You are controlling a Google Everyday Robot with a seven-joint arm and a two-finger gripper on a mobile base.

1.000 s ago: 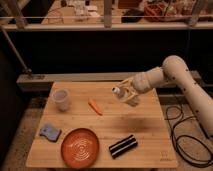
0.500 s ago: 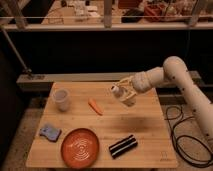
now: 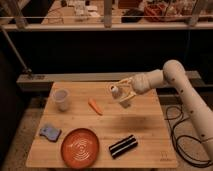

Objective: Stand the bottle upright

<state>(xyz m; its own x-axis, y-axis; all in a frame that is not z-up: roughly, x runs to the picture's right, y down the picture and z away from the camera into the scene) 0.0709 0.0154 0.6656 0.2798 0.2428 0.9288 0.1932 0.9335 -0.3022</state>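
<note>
The bottle (image 3: 120, 94) hung tilted in the air above the far right part of the table (image 3: 145, 131), cap toward the left, clamped in the tool (image 3: 123, 93), whose fingers closed around its body. Compared with half a second earlier, bottle and tool had barely shifted; the tilt looked much the same. Just left of it on the table lay a carrot (image 3: 95, 106), farther left stood a cup (image 3: 61, 99). Nearer the front sat an orange plate (image 3: 80, 147), a striped block (image 3: 123, 146) and a blue sponge (image 3: 50, 132).
</note>
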